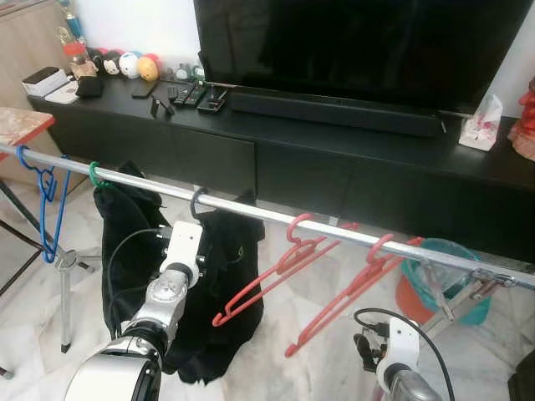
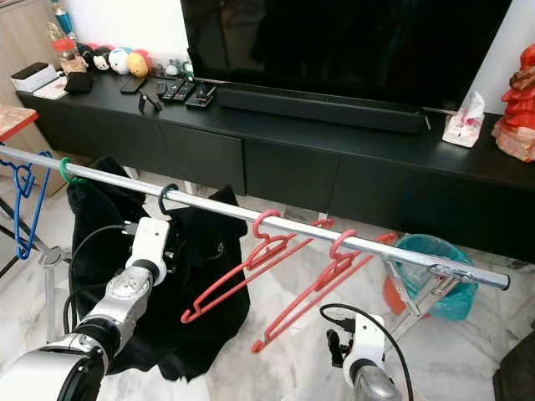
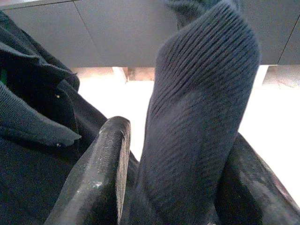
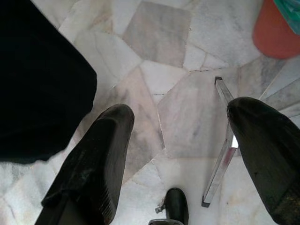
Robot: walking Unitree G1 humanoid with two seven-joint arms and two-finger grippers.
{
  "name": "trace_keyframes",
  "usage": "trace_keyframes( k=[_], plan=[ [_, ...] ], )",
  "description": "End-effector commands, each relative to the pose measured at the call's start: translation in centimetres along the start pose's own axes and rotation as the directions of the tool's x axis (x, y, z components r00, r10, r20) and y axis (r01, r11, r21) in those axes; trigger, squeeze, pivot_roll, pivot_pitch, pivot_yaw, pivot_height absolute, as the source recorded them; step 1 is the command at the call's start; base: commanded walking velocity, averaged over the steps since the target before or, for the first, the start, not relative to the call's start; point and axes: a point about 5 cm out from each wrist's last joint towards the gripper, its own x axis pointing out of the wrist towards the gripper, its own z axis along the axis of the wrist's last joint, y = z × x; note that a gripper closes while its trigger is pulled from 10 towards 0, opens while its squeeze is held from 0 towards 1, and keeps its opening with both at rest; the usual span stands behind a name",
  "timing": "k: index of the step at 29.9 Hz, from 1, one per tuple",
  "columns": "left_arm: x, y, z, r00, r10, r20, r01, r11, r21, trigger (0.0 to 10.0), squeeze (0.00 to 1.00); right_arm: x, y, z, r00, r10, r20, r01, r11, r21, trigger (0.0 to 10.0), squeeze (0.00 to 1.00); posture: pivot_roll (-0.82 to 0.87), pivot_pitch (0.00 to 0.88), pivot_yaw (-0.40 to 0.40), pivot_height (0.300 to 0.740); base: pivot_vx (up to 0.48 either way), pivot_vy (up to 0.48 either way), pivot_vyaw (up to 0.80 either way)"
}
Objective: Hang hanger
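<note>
Left hand (image 3: 173, 187) clamped on dark garment (image 1: 221, 284), its hanger hook (image 1: 197, 200) already over rail (image 1: 334, 231). Right hand (image 4: 187, 154) spread apart, well above floor. Next: release, ease away.

The rail (image 1: 251, 210) is bright polished metal. Two red hangers (image 1: 276, 280) look like smooth plastic. The dark garment (image 3: 201, 117) is ribbed knit cloth, matt, gripped between the left gripper's (image 3: 173, 187) scuffed black fingers (image 3: 101, 178). The floor (image 4: 178, 84) is glossy veined marble. The cabinet (image 1: 334, 159) at twelve o'clock is matt black.
</note>
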Motion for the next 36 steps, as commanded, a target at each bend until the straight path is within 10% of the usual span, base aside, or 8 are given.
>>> trace_keyframes(
  k=[1,15,18,22,23,28,36],
  plan=[
    [-0.2,0.4,-0.7,0.999,0.017,-0.029,-0.017,1.000,-0.008,10.0,1.00,0.0,0.2,0.0,1.000,0.001,-0.002,-0.001,1.000,0.000,10.0,0.00,-0.16,0.000,0.028,0.740,0.000,0.000,0.00],
    [-0.3,0.4,-0.7,1.000,0.019,-0.025,-0.019,1.000,-0.013,10.0,1.00,0.1,0.3,0.1,1.000,0.001,-0.002,-0.001,1.000,0.000,10.0,0.00,-0.16,0.000,0.028,0.740,0.000,0.000,0.00],
    [-5.0,2.2,3.0,0.930,-0.047,0.366,0.090,0.991,-0.101,10.0,1.00,-0.4,-0.2,-1.0,1.000,-0.022,-0.001,0.022,0.999,0.031,10.0,0.00,-0.14,0.000,0.043,0.740,0.000,0.000,0.00],
    [-7.4,2.3,4.1,0.896,-0.078,0.436,0.121,0.990,-0.070,10.0,1.00,-0.4,-0.6,-1.0,0.999,-0.032,0.001,0.032,0.999,0.037,10.0,0.00,-0.14,0.000,0.042,0.740,0.000,0.000,0.00],
    [-7.7,2.2,4.1,0.895,-0.086,0.437,0.124,0.991,-0.058,10.0,0.00,-0.4,-0.7,-0.9,0.999,-0.033,0.003,0.033,0.999,0.037,10.0,0.00,-0.14,0.000,0.042,0.740,0.000,0.000,0.00],
    [-8.4,1.8,3.2,0.921,-0.098,0.377,0.128,0.990,-0.056,10.0,0.00,-0.5,-1.3,-0.5,0.999,-0.037,0.016,0.036,0.999,0.038,10.0,0.00,-0.12,0.000,0.042,0.740,0.000,0.000,0.00],
    [-10.4,1.9,-6.2,0.983,-0.155,-0.096,0.163,0.983,0.088,10.0,0.00,-0.6,-1.6,-0.7,0.998,-0.064,0.015,0.064,0.998,0.023,10.0,0.00,-0.13,0.000,0.047,0.740,0.000,0.000,0.00]
  ],
)
